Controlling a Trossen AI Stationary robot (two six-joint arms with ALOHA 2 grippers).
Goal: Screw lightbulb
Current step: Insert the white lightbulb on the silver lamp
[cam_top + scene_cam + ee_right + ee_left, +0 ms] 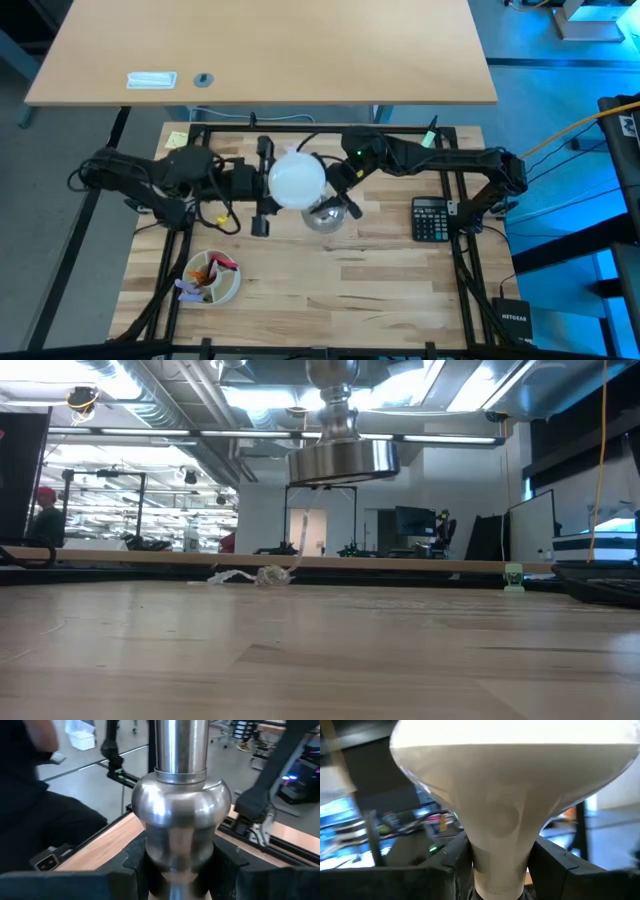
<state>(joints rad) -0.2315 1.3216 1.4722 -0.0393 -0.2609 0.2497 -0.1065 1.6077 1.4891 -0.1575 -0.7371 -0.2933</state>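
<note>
We see the matte white lightbulb (pixel 510 795) pinched in our left end effector (pixel 500 865); the right end effector (pixel 180 860) grips the silver stand (pixel 181 820) alongside.

White matte lightbulb (pixel 297 179) with round domed head, tapering to a narrow neck (pixel 501 855), held above the table's middle, its neck clamped between dark fingers (pixel 451 865), dome overlapping the shiny silver stand (pixel 328 212) seen from above

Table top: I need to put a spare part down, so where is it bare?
The light wooden table is bare along the front, between the round white bowl of oddments and the black calculator. The middle back is crowded: both pincers meet at the white matte lightbulb and silver stand.
</note>
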